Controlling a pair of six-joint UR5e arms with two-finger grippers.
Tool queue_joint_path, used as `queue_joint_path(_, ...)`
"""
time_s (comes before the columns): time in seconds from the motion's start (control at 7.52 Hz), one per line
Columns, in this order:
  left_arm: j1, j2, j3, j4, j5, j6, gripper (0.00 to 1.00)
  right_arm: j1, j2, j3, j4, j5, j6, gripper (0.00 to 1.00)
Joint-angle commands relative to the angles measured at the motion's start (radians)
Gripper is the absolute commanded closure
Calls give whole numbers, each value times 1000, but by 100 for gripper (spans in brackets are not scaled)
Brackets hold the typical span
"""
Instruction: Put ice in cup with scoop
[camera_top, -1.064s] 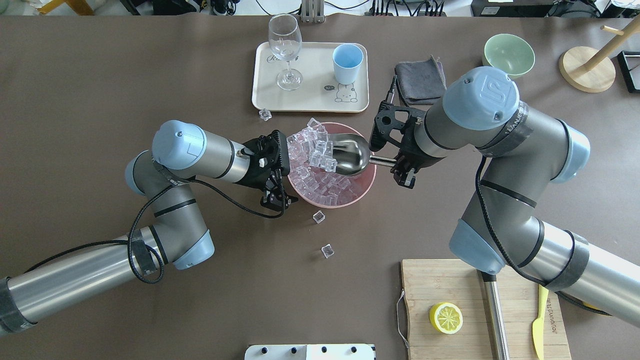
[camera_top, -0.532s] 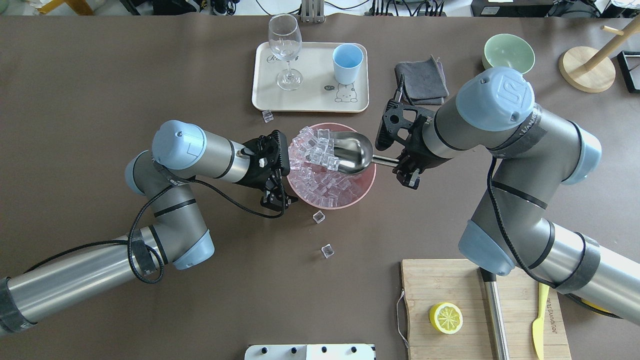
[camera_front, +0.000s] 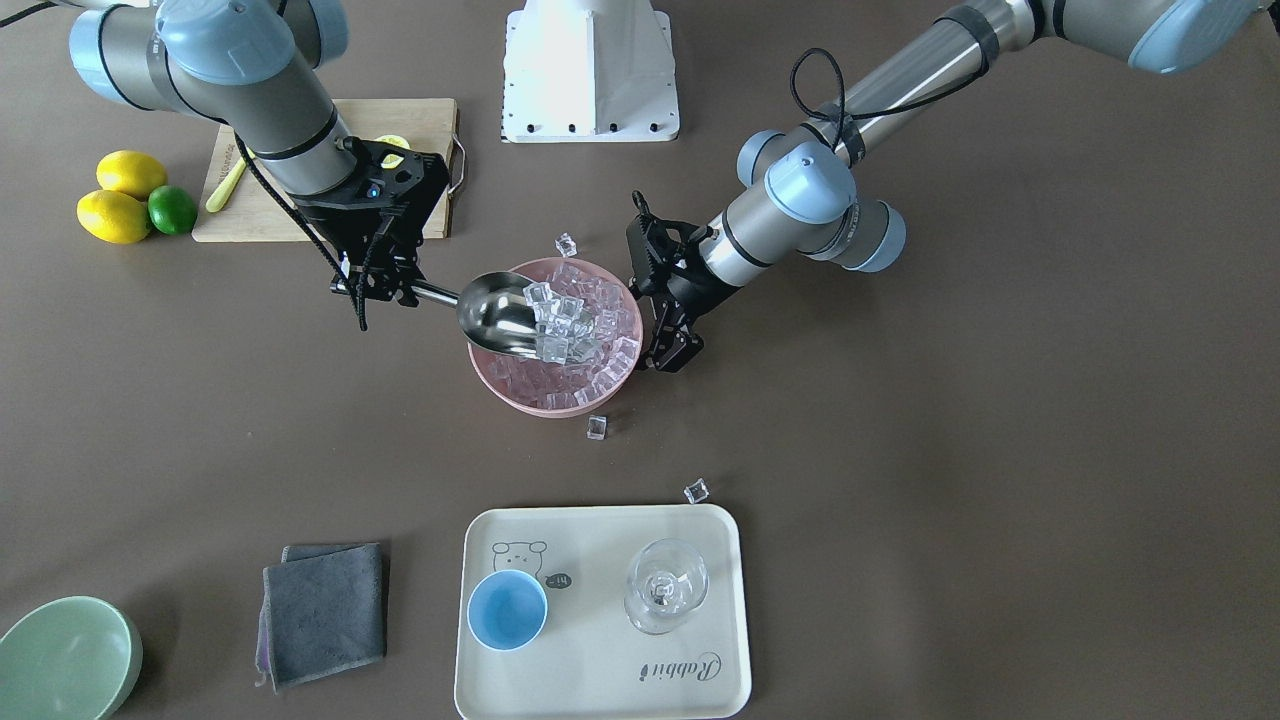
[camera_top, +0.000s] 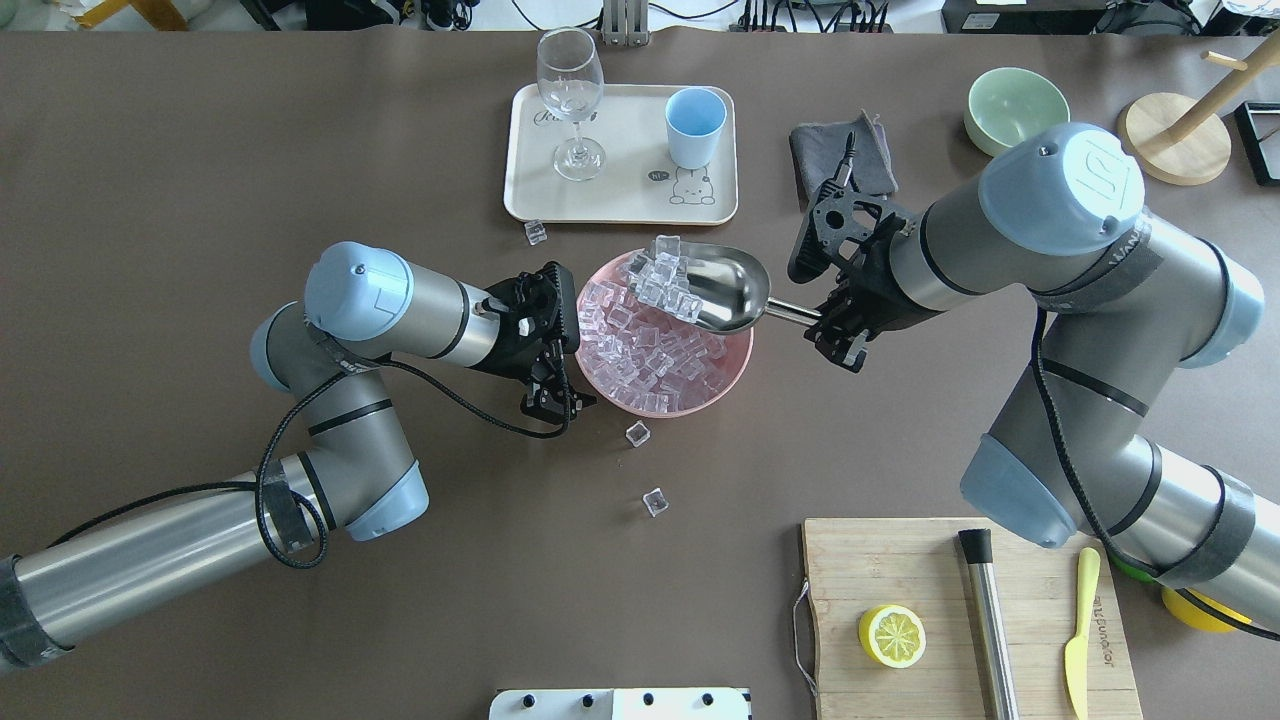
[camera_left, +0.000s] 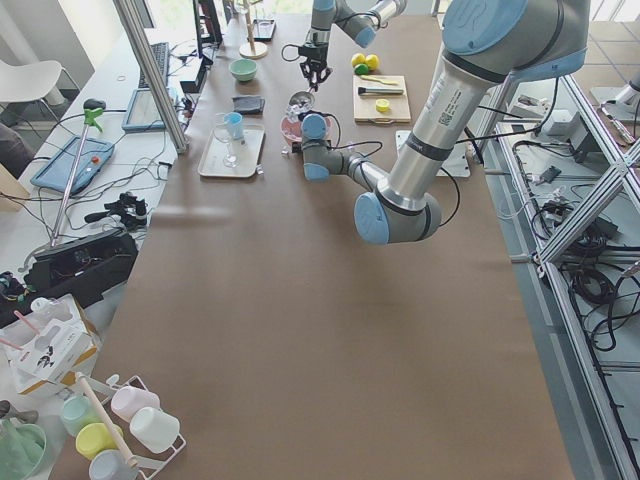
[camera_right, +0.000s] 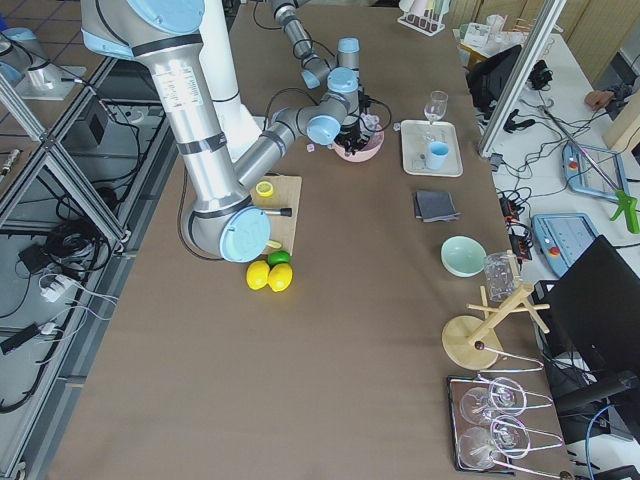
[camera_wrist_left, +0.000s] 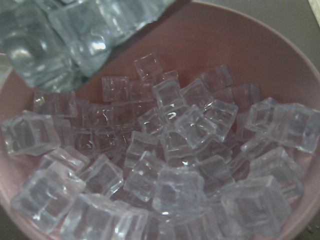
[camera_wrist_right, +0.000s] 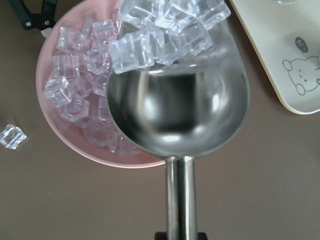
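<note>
The scoop (camera_top: 725, 290) hangs over the far right part of the pink bowl (camera_top: 737, 372). Its long axis runs nearly across the table (camera_top: 200, 150). The handle points toward the robot's right, and the open mouth points toward its left and a little away, toward the tray (camera_top: 620, 200). A heap of ice (camera_top: 665, 275) sits at the mouth end of the scoop, while the deep end near the handle is bare metal. More cubes fill the bowl beneath it.

The right end effector (camera_top: 835, 325) is clamped on the end of the handle, just outside the bowl's right rim. The left end effector (camera_top: 553, 400) sits against the bowl's left rim, and we cannot tell whether its jaws are apart or together.

Three loose cubes lie on the table. Two are on the robot's side of the bowl (camera_top: 637, 433) (camera_top: 655, 501), and one is beside the tray's near left corner (camera_top: 535, 232). The cup (camera_top: 695, 125) stands upright on the tray, beyond the bowl, with a wine glass (camera_top: 570, 100) to its left.
</note>
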Motion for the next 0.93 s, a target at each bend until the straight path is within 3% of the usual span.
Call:
queue_joint_path(0.0,6,9,0,-1,0,1,2,54,0,-2,2,28,86,100)
queue_joint_path(0.53,-5,14,-9,2,-8,9,2,118,28,-33,8,25,188,100)
queue_joint_path(0.8,-13,75,-81,6,-12,11,2,163,101,-132,5,26,205,100)
